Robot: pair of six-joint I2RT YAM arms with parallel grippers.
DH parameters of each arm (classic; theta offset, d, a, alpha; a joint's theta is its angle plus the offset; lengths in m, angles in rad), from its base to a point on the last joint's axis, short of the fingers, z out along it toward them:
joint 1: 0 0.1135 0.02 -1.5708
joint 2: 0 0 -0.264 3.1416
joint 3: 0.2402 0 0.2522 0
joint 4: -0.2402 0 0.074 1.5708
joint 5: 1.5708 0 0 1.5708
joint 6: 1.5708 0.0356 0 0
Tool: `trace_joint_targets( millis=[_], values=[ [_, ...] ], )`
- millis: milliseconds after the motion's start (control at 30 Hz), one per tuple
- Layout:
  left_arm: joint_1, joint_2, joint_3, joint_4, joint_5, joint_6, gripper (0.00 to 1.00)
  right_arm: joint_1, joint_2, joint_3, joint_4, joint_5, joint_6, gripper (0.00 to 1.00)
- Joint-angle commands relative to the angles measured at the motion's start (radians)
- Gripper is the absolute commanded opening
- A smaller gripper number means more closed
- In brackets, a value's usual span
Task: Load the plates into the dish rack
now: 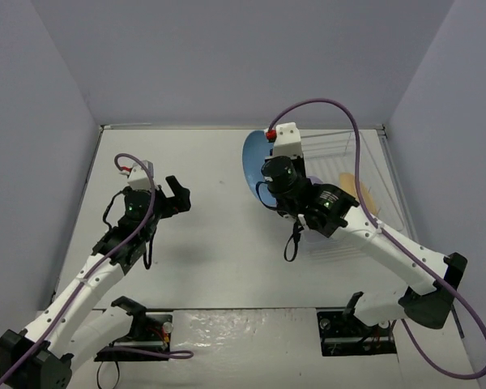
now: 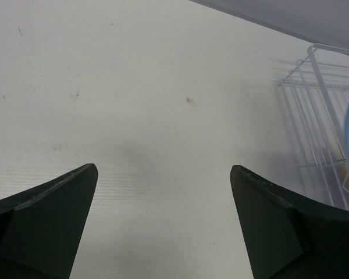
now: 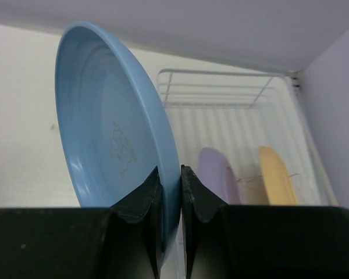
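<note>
Blue plate [image 1: 251, 162] is standing on edge, upper centre, pinched by the right gripper [image 3: 170, 171] beside the rack [image 3: 215, 71], which is holding the purple plate [image 3: 212, 174] and yellow plate [image 3: 276, 174]. Left gripper [image 2: 164, 168] is hovering spread.

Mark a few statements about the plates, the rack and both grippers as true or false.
1. The right gripper pinches the rim of the round blue plastic plate. True.
2. The blue plate lies flat. False: it is held on edge.
3. The lavender purple plate and the orange-yellow plate stand in the wire dish rack. True.
4. The left gripper holds a plate. False: it is open and empty.
</note>
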Motion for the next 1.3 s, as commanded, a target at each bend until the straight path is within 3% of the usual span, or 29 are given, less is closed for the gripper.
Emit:
trace_joint_targets(
  millis=[0, 233, 500, 900, 1267],
  values=[
    [0.0, 0.03, 0.072, -0.025, -0.076, -0.008, 0.97, 0.097, 0.146, 0.178, -0.19, 0.577, -0.05, 0.0],
    [0.002, 0.045, 0.074, -0.023, -0.06, -0.003, 0.97, 0.112, 0.34, 0.303, -0.564, 0.72, 0.179, 0.0],
    [0.002, 0.039, 0.054, -0.008, -0.019, -0.003, 0.97, 0.096, 0.435, 0.373, -0.822, 0.762, 0.376, 0.0],
    [0.002, 0.054, 0.04, -0.013, -0.025, 0.001, 0.97, 0.021, 0.499, 0.322, -0.879, 0.752, 0.396, 0.0],
    [0.002, 0.094, 0.05, -0.01, -0.02, 0.008, 0.97, 0.03, 0.543, 0.271, -0.882, 0.7, 0.334, 0.0]
  ],
)
